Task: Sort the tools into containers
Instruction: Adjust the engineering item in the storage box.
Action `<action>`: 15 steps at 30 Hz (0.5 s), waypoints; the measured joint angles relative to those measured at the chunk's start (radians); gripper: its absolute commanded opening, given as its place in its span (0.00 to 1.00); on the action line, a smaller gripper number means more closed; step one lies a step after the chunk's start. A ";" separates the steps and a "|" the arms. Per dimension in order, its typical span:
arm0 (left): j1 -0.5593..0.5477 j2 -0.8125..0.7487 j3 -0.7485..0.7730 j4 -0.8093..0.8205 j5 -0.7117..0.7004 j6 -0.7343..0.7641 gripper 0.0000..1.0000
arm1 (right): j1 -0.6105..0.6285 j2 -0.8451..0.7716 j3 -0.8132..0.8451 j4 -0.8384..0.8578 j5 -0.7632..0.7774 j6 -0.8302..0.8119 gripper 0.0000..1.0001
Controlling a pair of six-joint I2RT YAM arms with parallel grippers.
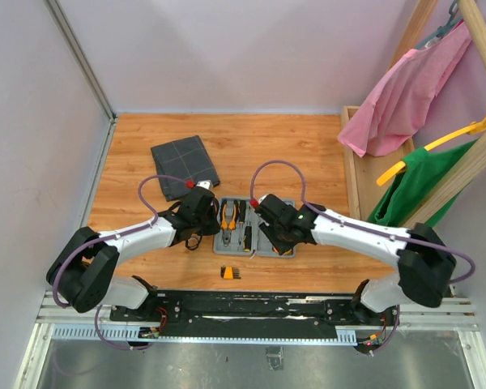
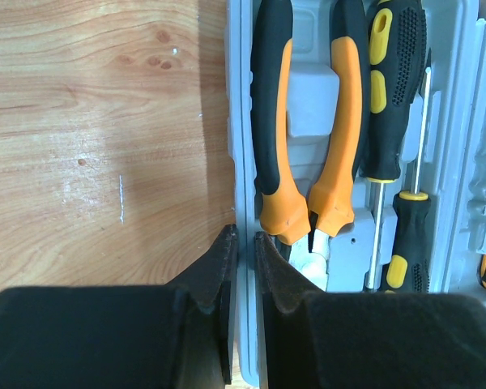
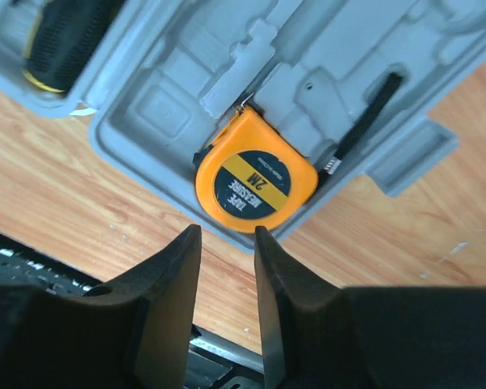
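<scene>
Left wrist shows the left gripper [image 2: 245,247] pinching the case [image 2: 241,121] rim; the right gripper [image 3: 227,243], narrowly parted, empty, hovers by the tape measure [image 3: 255,182].

The wooden counter [image 1: 292,146] is orange-brown with darker grain streaks. The light-grey moulded plastic case [image 2: 243,121] is plain and unpatterned.

Contents of the case:
- long-handled pliers [image 2: 275,121]: orange and black handles
- larger screwdriver [image 2: 393,81] and smaller screwdriver [image 2: 407,243]: black with yellow insets
- round tape measure [image 3: 255,180]: orange, with a black label crossed by a yellow band

Toward the counter's far left corner, the square fabric pouch [image 1: 185,166] is dark grey with pale grid lines.
</scene>
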 measured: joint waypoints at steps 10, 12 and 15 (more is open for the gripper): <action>-0.001 -0.007 -0.014 0.017 0.026 -0.046 0.03 | 0.000 -0.305 -0.028 0.070 0.161 0.042 0.63; -0.006 -0.018 -0.028 0.027 0.031 -0.069 0.04 | 0.000 -0.355 -0.071 0.092 0.193 0.071 0.65; -0.027 -0.037 -0.048 0.034 0.029 -0.114 0.04 | 0.000 -0.425 -0.143 0.114 0.237 0.121 0.67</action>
